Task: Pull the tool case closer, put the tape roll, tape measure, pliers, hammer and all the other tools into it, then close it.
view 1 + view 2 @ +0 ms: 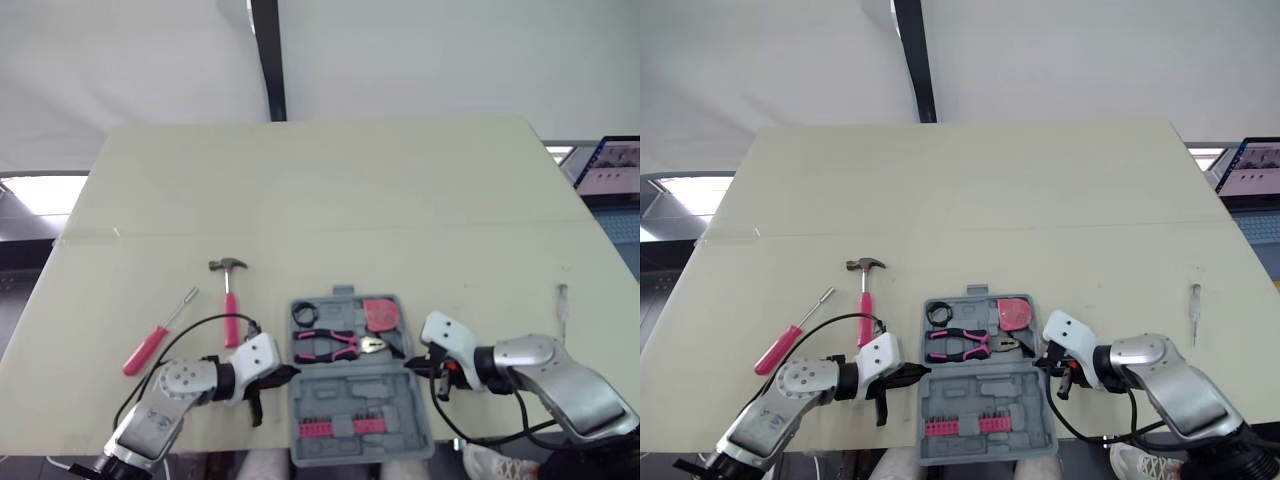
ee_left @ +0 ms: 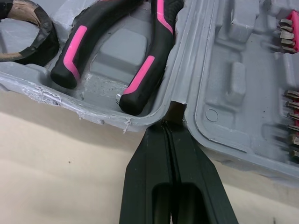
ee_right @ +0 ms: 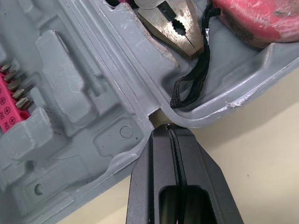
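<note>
Both halves of the grey plastic tool case [image 1: 350, 392] lie open at the near edge of the pale table [image 1: 350, 200]. The left gripper [image 2: 171, 127] has its black fingers pressed together, tips at the hinge notch on the case's left side. The right gripper [image 3: 169, 130], also closed on nothing, meets the notch on the right side. The far half holds the black-and-pink pliers [image 1: 335, 345], dark tape roll [image 1: 304, 313] and pink tape measure [image 1: 380, 314]. The pink-handled hammer [image 1: 230, 300] and pink-handled screwdriver [image 1: 155, 340] lie on the table left of the case
</note>
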